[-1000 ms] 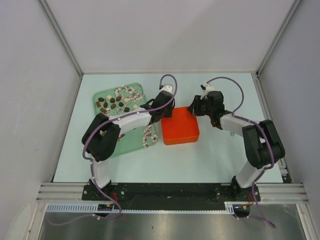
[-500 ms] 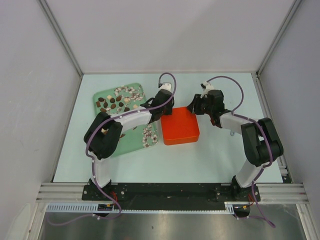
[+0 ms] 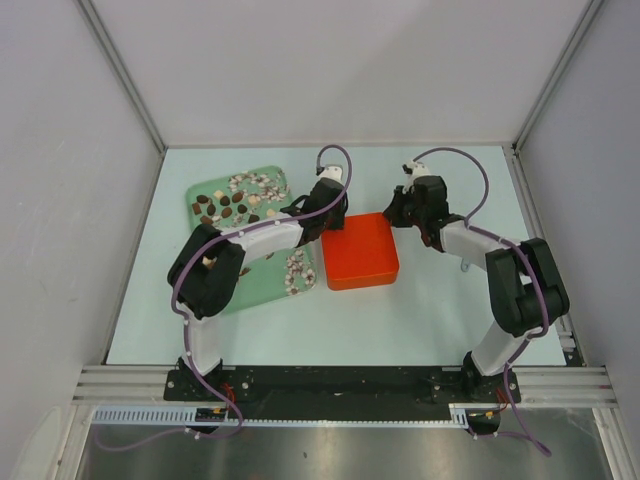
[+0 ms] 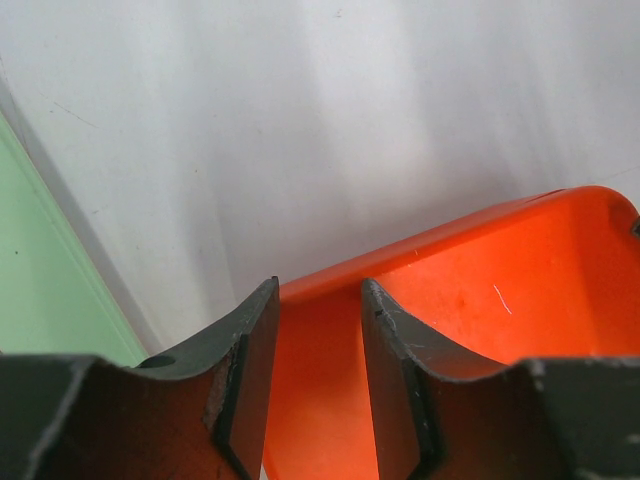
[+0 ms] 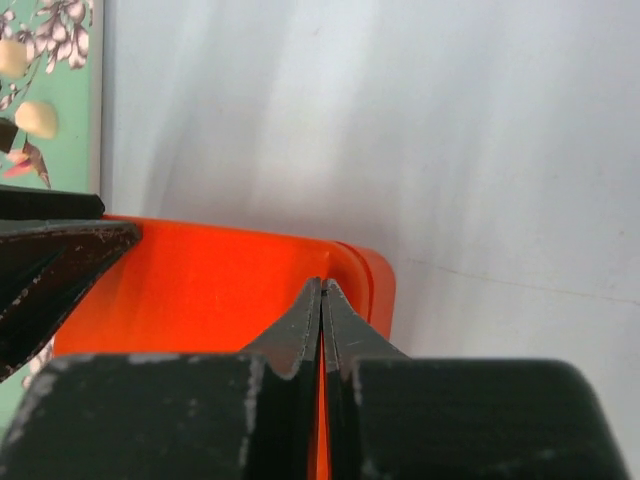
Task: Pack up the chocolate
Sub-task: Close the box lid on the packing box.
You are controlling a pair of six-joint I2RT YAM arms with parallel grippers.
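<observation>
On the pale counter [image 3: 450, 310], left of centre: green rectangular tray [image 3: 262, 288] holding the small chocolate pieces [image 3: 228, 205]. These are mostly dark brown, grouped at the tray's far-left end, with a few cream ones mixed in. A printed pattern of pale flowers runs along the tray's right side, next to the box.

Orange square plastic box [image 3: 362, 255] sits just right of the tray, flat orange face up.

Left pincer [image 3: 327, 212] is at the box's far-left corner, with its arm stretched across the tray. In the left wrist view the left pincer [image 4: 320, 290] has its jaws part-way apart. The edge of the box [image 4: 500, 300] runs into the gap. One finger is outside that edge over bare counter, the other over the orange surface. Can't tell if the pads press on the box. Green tray [image 4: 40, 290] shows at the far left of that view.

Right pincer [image 3: 400, 213] is by the box's far-right corner. In the right wrist view the right pincer [image 5: 322, 285] is fully closed, tips pressed together. The tips are over the box [image 5: 220, 270] close to its rounded corner; touching or just above, can't tell. Two cream chocolate pieces [image 5: 35, 118] lie on the flower-patterned part of the tray [image 5: 70, 100] at upper left of that view.

Both pincers are at the box's far side, well apart from each other.
</observation>
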